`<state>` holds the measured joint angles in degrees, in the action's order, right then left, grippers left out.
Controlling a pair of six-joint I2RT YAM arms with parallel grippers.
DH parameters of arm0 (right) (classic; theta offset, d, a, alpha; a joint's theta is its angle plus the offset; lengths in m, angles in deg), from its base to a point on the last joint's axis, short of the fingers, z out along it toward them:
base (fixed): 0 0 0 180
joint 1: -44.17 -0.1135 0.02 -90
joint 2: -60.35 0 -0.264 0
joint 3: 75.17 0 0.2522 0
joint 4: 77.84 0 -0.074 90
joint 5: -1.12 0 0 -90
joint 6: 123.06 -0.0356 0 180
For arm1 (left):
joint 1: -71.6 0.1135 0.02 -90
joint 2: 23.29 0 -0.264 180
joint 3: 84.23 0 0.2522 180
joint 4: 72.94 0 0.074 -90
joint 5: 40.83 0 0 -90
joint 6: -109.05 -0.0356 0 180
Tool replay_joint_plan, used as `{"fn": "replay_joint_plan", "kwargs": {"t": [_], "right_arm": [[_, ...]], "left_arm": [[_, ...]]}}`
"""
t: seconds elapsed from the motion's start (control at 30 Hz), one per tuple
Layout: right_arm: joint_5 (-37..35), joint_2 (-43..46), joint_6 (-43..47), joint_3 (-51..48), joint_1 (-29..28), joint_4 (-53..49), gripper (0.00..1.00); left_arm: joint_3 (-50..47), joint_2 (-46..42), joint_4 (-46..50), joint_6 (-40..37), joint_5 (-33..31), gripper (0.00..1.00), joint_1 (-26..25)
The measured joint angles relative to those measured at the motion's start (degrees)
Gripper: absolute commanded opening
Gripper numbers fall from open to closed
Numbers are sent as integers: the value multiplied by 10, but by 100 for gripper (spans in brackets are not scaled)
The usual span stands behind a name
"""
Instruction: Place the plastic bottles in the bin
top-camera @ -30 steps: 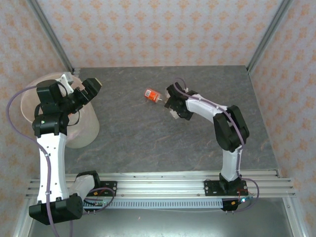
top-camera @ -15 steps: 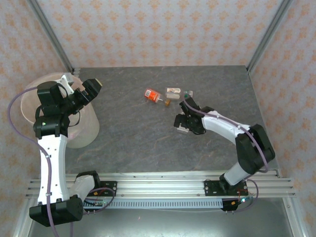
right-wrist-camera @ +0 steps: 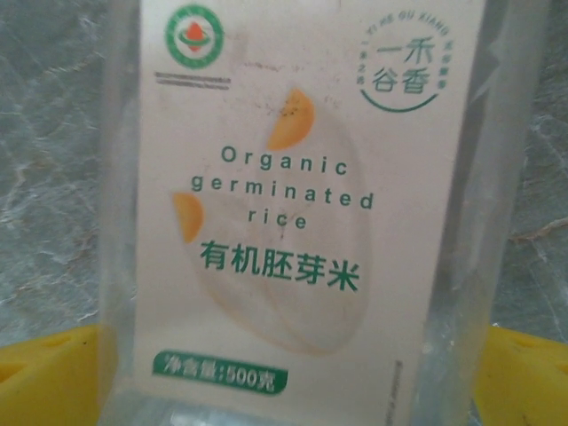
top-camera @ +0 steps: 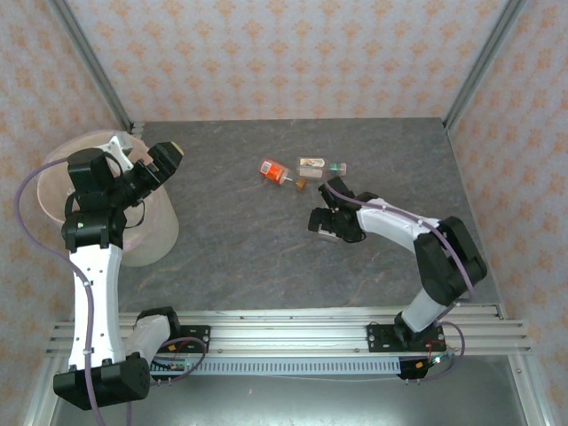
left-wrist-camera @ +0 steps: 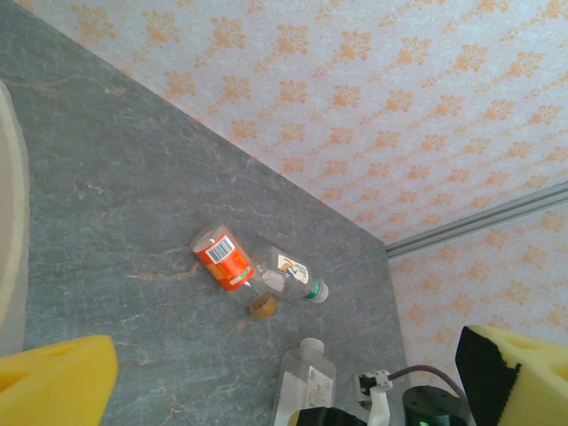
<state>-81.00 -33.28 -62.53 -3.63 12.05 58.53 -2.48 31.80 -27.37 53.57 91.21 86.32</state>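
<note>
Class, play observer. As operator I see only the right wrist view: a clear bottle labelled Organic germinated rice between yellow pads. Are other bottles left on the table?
Observer: Two: an orange-label bottle and a green-capped bottle lie beyond your rice bottle.
Operator: Where is the bin?
Observer: The bin sits at the far left, under the left arm.
Operator: Is the left claw free?
Observer: The left claw is open, holding nothing.

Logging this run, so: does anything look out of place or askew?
Two clear plastic bottles lie on their sides mid-table, close together: an orange-labelled bottle and a green-capped bottle. The right claw grips a white-labelled rice bottle. Nothing looks spilled.
</note>
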Motion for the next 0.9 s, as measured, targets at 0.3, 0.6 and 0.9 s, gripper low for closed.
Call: {"fn": "replay_joint_plan", "kwargs": {"t": [0.3, 0.6, 0.9], "right_arm": [[-19, -26, 7, 0, -6, 5, 84], [-30, 13, 37, -29, -7, 34, 66], [-23, 172, 87, -89, -10, 103, 54]], "left_arm": [[-11, -6, -8, -1, 1, 100, -1], [-11, -11, 3, 0, 15, 100, -2], [5, -15, 26, 16, -5, 100, -121]]}}
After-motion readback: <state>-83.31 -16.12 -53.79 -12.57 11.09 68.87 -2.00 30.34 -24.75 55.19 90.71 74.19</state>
